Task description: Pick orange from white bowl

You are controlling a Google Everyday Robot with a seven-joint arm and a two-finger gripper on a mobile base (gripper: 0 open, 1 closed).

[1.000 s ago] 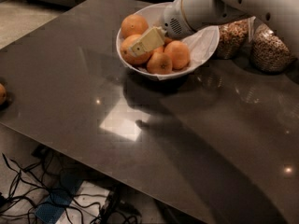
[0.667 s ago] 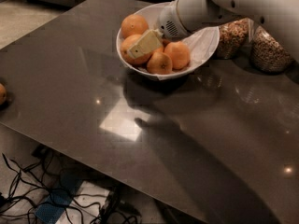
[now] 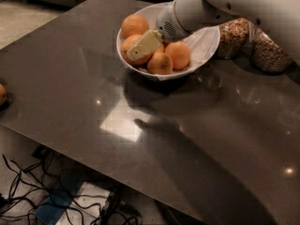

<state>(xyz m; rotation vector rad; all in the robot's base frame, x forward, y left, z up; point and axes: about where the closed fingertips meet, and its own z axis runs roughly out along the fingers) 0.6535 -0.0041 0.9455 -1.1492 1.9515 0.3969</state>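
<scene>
The white bowl point(image 3: 205, 43) stands at the far side of the dark table point(image 3: 70, 78) and holds several oranges. One orange point(image 3: 135, 25) lies at the back left, one point(image 3: 160, 63) at the front and one point(image 3: 178, 54) at the right. My gripper point(image 3: 138, 50) reaches down into the bowl from the upper right, and its cream tip lies against the left orange point(image 3: 127, 43). The white arm point(image 3: 243, 3) hides the back of the bowl.
Two glass jars of cereal point(image 3: 233, 36) point(image 3: 268, 54) stand right of the bowl, under my arm. Another orange point(image 3: 2, 94) lies at the table's left edge. Cables point(image 3: 28, 196) lie on the floor below the table's front edge.
My arm has shifted a little to the left above the bowl. The gripper tip stays on the same left orange, and the oranges have not moved.
</scene>
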